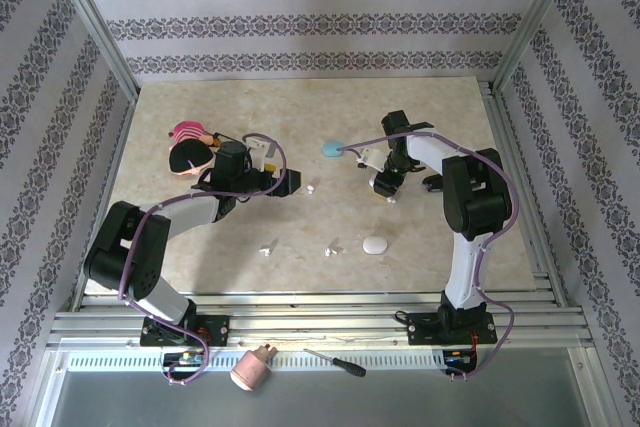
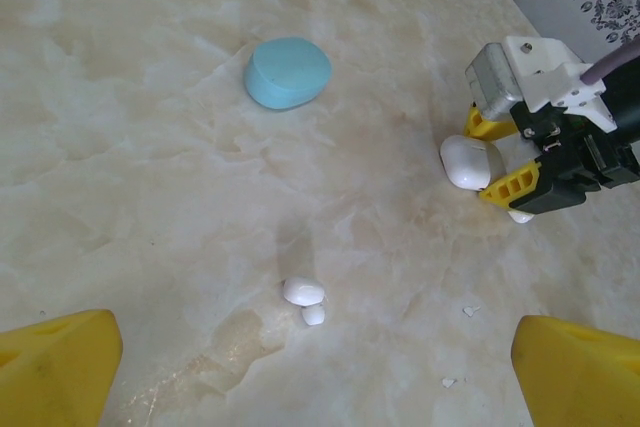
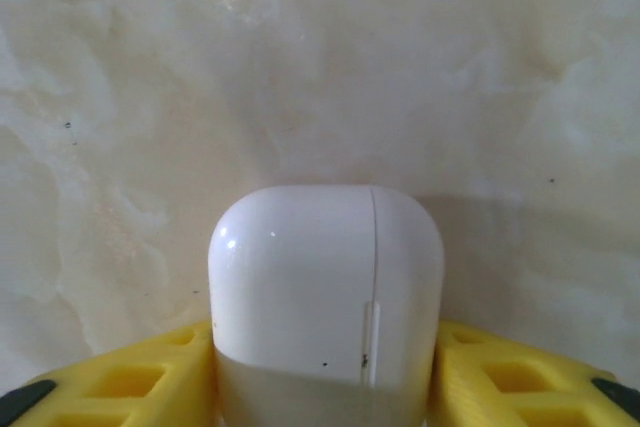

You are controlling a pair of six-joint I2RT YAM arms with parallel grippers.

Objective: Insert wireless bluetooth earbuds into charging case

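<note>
Nearest, on the metal rail [image 1: 320,319] in front of the arm bases, lie a screwdriver [image 1: 335,364] and a pink-and-white cylinder [image 1: 252,367]. Just past the near edge of the marbled table [image 1: 200,272], two tiny white earbuds [image 1: 267,248] lie apart from each other. A second white case [image 1: 374,245] lies to their right, with open tabletop around all three.

Farther in, the left gripper [image 1: 290,183] points right with its yellow fingers [image 2: 55,367] spread wide and nothing between them. From overhead, a white speck lies just ahead of it. Its wrist camera resolves that speck into a single earbud lying on bare stone.

The right gripper [image 1: 386,187] reaches down mid-table. The left wrist view shows it [image 2: 490,162] from the side with a white charging case [image 2: 465,162] between its fingers. Its own camera [image 3: 325,392] shows what distance hides: both yellow pads pressed against the sides of the case [image 3: 325,277], with the lid seam running down the front. A small white piece [image 2: 520,215] lies just under that gripper; I cannot tell what it is.

Beyond, a blue case [image 1: 331,149] sits alone between the arms. Pink and black rounded objects [image 1: 190,147] crowd the left wrist. Open table runs along the far strip, up to the frame edge.
</note>
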